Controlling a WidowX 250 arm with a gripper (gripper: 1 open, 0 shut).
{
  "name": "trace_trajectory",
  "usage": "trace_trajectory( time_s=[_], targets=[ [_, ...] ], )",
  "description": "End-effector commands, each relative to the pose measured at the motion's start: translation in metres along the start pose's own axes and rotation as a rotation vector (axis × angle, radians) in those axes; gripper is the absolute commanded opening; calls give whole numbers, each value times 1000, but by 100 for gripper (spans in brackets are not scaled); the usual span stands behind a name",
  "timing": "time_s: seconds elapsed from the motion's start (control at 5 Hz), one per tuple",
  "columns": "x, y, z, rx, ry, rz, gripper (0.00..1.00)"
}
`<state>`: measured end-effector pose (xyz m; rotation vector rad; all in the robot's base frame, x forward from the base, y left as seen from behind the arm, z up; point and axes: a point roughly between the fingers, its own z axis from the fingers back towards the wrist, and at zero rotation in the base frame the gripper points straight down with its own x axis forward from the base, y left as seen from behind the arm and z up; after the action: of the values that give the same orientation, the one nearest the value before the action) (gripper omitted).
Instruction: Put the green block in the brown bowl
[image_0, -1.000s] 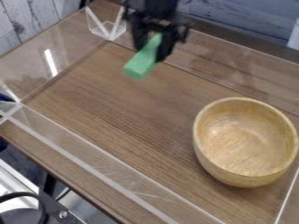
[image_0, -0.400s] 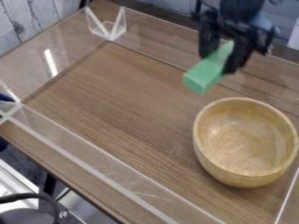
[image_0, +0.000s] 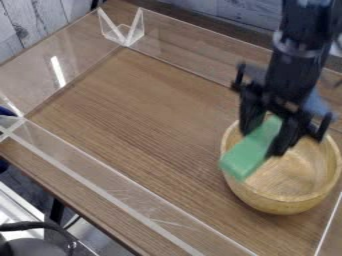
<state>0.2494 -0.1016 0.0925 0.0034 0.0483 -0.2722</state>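
The green block (image_0: 250, 154) hangs tilted between the black fingers of my gripper (image_0: 274, 132), which is shut on its upper end. The block's lower part hovers over the left rim of the brown bowl (image_0: 305, 188), a large round bowl of light wood at the right front of the table. The arm comes down from the top right and hides the far part of the bowl. The bowl's visible inside holds nothing.
A clear acrylic wall (image_0: 80, 170) runs around the wooden table top (image_0: 134, 110). A small clear bracket (image_0: 122, 27) stands at the back left corner. A black cable (image_0: 27, 240) lies outside the wall at the lower left.
The gripper has carried the green block from the back of the table, rightward and toward the front, and lowered it to just over the bowl's left rim.
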Motion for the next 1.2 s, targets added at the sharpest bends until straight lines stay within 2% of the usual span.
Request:
trace_trajectory(
  time_s=[0.0,0.2,0.6,1.0],
  targets=[
    [8,-7,-2,-31,-95,-33,0],
    [8,-11,-9,-41,-120,-50,0],
    [4,-9,-17,-4,-142,-20,0],
    [7,-10,-10,-15,-173,-3,0]
  ],
)
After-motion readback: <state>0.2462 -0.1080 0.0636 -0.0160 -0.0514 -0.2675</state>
